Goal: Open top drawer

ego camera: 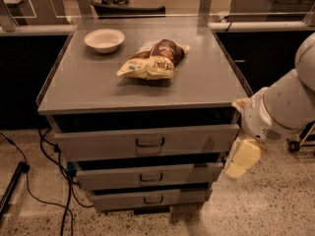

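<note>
The top drawer (pixel 103 144) is the widest grey front of the cabinet, just under the cabinet top. A small dark loop handle (pixel 150 142) sits at its centre. A dark gap shows above the front. My gripper (pixel 242 159), pale yellow, hangs below the white arm (pixel 283 107) at the right end of the top drawer front, level with the gap between the top and middle drawers. It is well to the right of the handle and holds nothing that I can see.
Two narrower drawers, middle (pixel 150 176) and bottom (pixel 152 199), sit below. A white bowl (pixel 104 39) and a chip bag (pixel 155 59) lie on the cabinet top (pixel 88 87). Cables (pixel 49 156) run on the speckled floor at left. Dark counters stand behind.
</note>
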{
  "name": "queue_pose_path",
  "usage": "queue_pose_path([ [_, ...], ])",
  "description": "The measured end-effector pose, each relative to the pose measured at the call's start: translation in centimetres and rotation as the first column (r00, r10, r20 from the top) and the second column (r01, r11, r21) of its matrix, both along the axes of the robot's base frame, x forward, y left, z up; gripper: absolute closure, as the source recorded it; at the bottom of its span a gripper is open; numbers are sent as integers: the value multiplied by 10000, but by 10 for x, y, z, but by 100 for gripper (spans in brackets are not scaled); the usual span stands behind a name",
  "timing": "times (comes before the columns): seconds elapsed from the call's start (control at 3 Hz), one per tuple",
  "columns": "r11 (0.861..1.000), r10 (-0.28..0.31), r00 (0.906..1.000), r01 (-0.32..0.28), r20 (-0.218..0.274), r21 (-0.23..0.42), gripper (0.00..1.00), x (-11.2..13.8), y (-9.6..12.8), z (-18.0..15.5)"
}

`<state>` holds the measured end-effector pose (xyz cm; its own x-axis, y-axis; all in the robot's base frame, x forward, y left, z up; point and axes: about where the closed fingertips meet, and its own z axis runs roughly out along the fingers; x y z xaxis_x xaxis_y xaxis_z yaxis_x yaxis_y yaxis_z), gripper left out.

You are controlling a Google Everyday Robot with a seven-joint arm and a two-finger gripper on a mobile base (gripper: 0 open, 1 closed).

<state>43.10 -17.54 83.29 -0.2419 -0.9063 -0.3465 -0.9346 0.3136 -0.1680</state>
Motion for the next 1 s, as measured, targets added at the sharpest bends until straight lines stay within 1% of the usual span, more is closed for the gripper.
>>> queue_pose_path([
  [0.33,9997,-72,9999,75,-133,227,0,4,6,-34],
  [0.67,9980,-145,9997,158,-219,609,0,12,14,-70],
  [1.0,9953,-125,9998,137,-126,956,0,19,19,-90],
])
